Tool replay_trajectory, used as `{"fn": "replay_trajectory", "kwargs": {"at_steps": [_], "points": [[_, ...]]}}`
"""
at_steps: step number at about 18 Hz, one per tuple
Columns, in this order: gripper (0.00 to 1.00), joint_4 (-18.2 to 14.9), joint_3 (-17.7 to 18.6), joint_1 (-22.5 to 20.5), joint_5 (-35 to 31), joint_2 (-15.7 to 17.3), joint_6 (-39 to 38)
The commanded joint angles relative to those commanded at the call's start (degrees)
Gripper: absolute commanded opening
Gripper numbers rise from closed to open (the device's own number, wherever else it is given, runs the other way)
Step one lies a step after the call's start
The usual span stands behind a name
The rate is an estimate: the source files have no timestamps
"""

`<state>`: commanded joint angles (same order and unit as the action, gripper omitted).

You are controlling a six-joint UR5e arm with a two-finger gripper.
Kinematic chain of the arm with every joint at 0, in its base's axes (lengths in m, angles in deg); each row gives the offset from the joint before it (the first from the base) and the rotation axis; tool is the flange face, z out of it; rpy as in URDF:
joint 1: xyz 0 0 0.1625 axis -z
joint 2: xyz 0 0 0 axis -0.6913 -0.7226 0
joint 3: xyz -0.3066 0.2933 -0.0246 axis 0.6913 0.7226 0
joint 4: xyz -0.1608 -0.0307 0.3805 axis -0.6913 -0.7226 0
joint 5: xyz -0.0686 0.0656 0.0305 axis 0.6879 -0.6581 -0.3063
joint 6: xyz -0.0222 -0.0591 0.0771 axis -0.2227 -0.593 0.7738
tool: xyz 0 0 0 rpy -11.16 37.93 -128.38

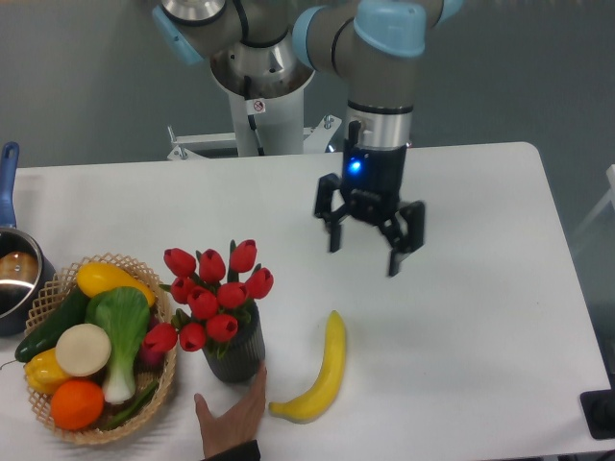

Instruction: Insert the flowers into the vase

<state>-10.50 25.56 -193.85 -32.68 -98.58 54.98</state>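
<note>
The bench point(480, 317) was the broadest thing in view, white and running edge to edge, and above its middle hung the robot's hand point(369, 241) with its two fingers spread wide and nothing between them, pointing down and well apart from everything on the surface. At about eight o'clock from the hand stood the wicker basket point(58, 288), packed with toy produce (a green-and-white leafy vegetable, a yellow squash, an orange and others). Just beside the basket at its three o'clock sat the flowers point(213, 293), their red heads fanned out wider than the dark ribbed vase point(240, 351) holding them, stems down inside it, so the task looked done as far as placement goes. A banana point(322, 370) lay on the bench at the vase's three o'clock, near but not touching. Smallest, at the vase's six o'clock, a person's hand point(231, 423) reached in from the lower edge with fingertips at or very close to the vase's base; whether they touched it I could not tell. The risk from here, in my judgement, was the top-heavy bunch: the blooms leaned toward the basket side, and a nudge from that reaching person's hand, or a robot's hand coming back low, could tip the small vase or spill the stems out.
</note>
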Motion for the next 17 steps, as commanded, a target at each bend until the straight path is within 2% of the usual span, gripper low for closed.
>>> {"fn": "replay_trajectory", "kwargs": {"at_steps": [2, 3, 8, 12, 14, 17], "points": [[1.0, -1.4, -0.1, -1.0, -4.1, -0.3, 2.3], [1.0, -2.7, 0.0, -3.0, -4.6, -0.3, 4.4], [1.0, -13.8, -2.1, -11.0, -4.3, 1.1, 18.4], [1.0, -20.8, -2.4, -17.0, -1.6, 2.3, 28.6], [1.0, -21.8, -2.4, -19.0, -1.4, 2.4, 32.6], [1.0, -21.9, -1.8, -20.3, 0.0, 2.5, 33.5]]}}
